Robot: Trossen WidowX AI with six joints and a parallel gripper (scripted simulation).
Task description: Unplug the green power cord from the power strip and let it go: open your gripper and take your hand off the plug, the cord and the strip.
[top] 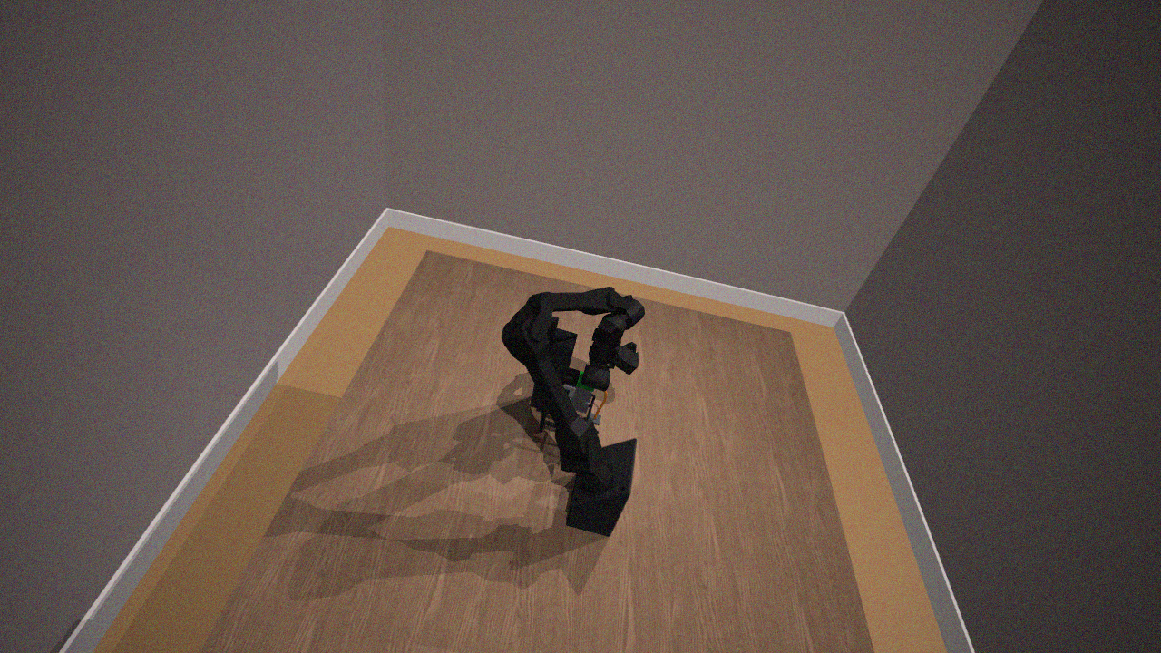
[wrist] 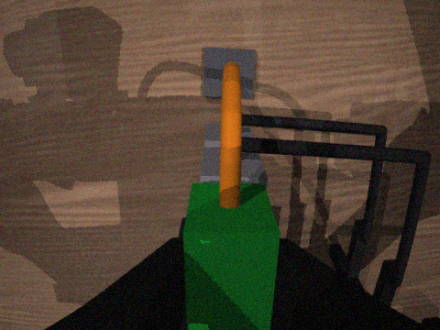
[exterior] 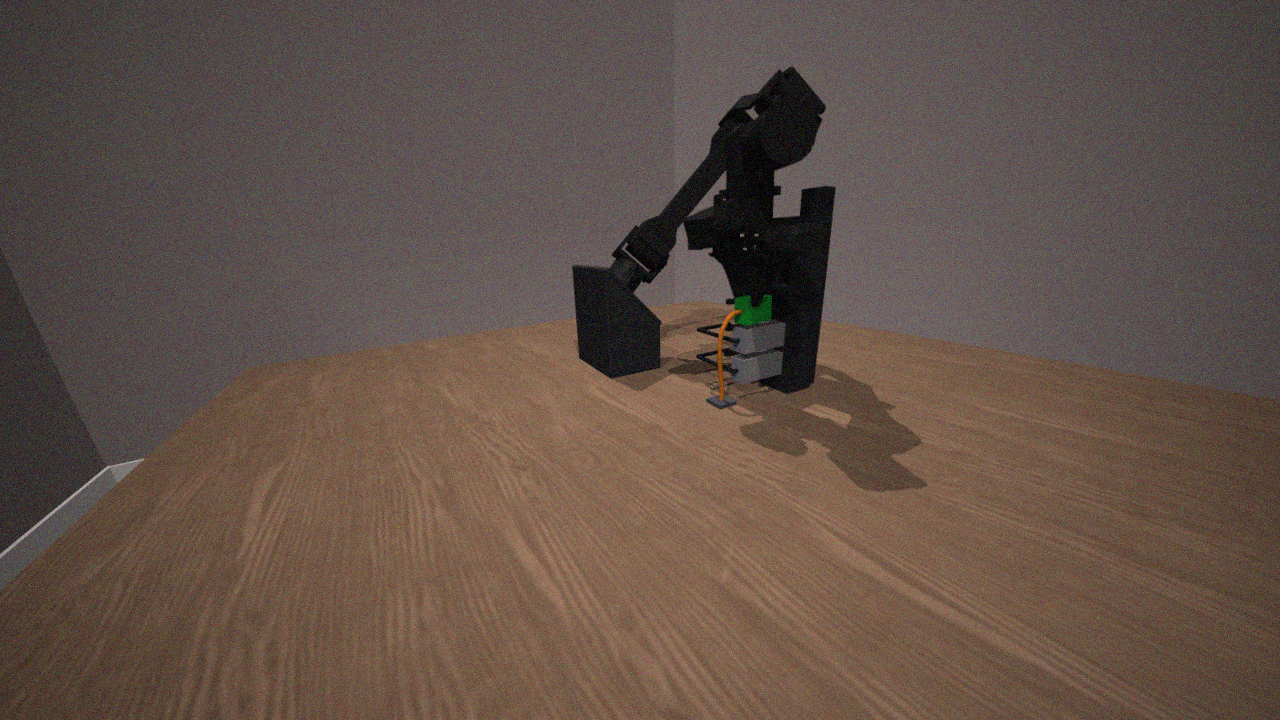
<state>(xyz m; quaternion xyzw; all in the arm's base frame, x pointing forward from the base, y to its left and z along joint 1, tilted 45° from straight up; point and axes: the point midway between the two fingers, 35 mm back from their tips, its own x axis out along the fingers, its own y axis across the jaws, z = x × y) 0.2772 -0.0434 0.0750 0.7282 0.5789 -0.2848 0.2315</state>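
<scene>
The green plug (top: 581,380) (exterior: 753,313) (wrist: 231,275) sits above two grey plugs, at the side of the dark upright power strip (exterior: 810,295). Its orange cord (top: 601,404) (exterior: 720,358) (wrist: 230,137) bends down to a small grey base plate (exterior: 721,402) (wrist: 213,87) on the table. My gripper (exterior: 753,302) (wrist: 229,252) points down and is shut on the green plug, one finger on each side in the wrist view. The joint between plug and strip is hidden, so I cannot tell how far the plug is seated.
Two grey plugs stick out under the green one, an upper plug (exterior: 759,338) and a lower plug (exterior: 757,366). Their stiff black cords (exterior: 716,330) (wrist: 316,148) loop out sideways, to the right in the wrist view. My arm's base (top: 600,487) (exterior: 617,326) stands nearby.
</scene>
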